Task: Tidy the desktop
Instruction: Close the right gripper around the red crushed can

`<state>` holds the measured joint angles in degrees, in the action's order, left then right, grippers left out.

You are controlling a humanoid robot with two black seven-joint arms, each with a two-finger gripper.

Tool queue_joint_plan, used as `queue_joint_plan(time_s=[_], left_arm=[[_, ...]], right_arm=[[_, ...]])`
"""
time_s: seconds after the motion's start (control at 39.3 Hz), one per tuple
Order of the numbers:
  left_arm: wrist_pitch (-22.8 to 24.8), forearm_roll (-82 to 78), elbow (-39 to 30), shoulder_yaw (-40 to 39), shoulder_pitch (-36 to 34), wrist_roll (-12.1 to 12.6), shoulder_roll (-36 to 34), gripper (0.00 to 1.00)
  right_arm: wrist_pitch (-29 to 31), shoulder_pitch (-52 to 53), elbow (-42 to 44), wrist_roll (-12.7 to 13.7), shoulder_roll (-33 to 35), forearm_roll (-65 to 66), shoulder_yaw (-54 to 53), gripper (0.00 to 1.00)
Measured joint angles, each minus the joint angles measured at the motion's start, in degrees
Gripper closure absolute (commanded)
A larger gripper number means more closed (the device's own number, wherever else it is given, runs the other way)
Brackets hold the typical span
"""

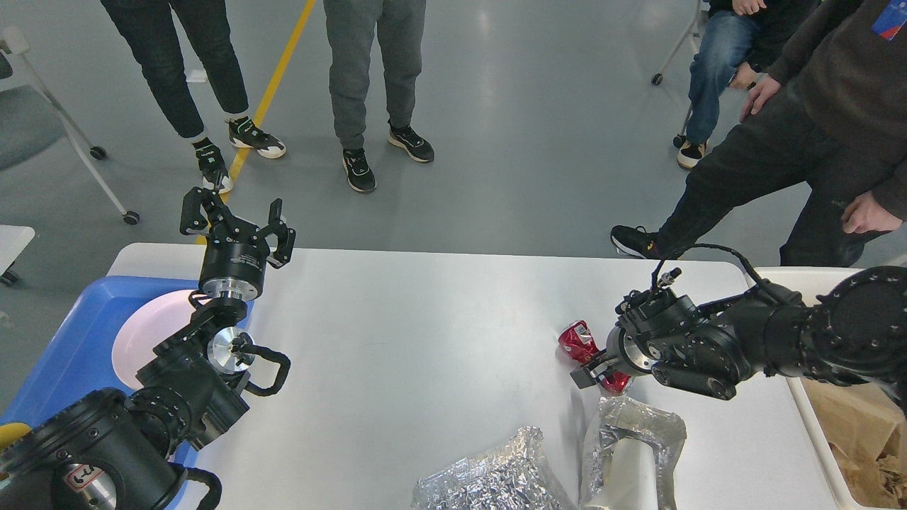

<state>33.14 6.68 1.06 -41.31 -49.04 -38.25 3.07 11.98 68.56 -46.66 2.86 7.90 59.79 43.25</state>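
The white desktop (425,333) fills the lower view. A crushed red can (579,341) lies on it at the right. My right gripper (596,370) reaches in from the right, low over the desktop, with its fingers around the can; how tight they are does not show. Two crumpled silver foil wrappers (496,474) (631,446) lie at the front, just below that gripper. My left gripper (237,216) stands raised over the back left of the desktop, fingers spread wide and empty.
A blue tray (78,340) with a pink plate (152,333) sits at the left edge under my left arm. A cream bin (815,425) with brown paper stands at the right edge. Several people stand or sit beyond the far edge.
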Motion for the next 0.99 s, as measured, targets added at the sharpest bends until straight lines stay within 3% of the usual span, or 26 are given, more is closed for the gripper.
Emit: queue_joint_plan(time_s=[0.33, 0.51, 0.61, 0.76, 0.84, 0.99], left_arm=[[0.0, -0.04, 0.0, 0.0, 0.0, 0.0, 0.0, 0.03], [0.0, -0.07, 0.0, 0.0, 0.0, 0.0, 0.0, 0.03], [0.0, -0.07, 0.0, 0.0, 0.0, 0.0, -0.03, 0.03], [0.0, -0.07, 0.0, 0.0, 0.0, 0.0, -0.03, 0.03], [0.0, -0.07, 0.0, 0.0, 0.0, 0.0, -0.03, 0.03], [0.0, -0.07, 0.0, 0.0, 0.0, 0.02, -0.03, 0.03]], right_arm=[[-0.08, -1.29, 1.03, 0.13, -0.05, -0.67, -0.4, 0.18], [-0.09, -1.56, 1.97, 0.09, -0.32, -5.08, -0.52, 0.41], [0.23, -1.59, 2.68, 0.05, -0.57, -7.5, -0.53, 0.68], [0.72, -1.67, 3.05, 0.05, -0.61, -11.25, -0.5, 0.92], [0.93, -1.7, 3.07, 0.05, -0.61, -12.02, -0.47, 1.0], [3.83, -1.69, 3.14, 0.12, -0.6, -13.87, -0.47, 1.0]])
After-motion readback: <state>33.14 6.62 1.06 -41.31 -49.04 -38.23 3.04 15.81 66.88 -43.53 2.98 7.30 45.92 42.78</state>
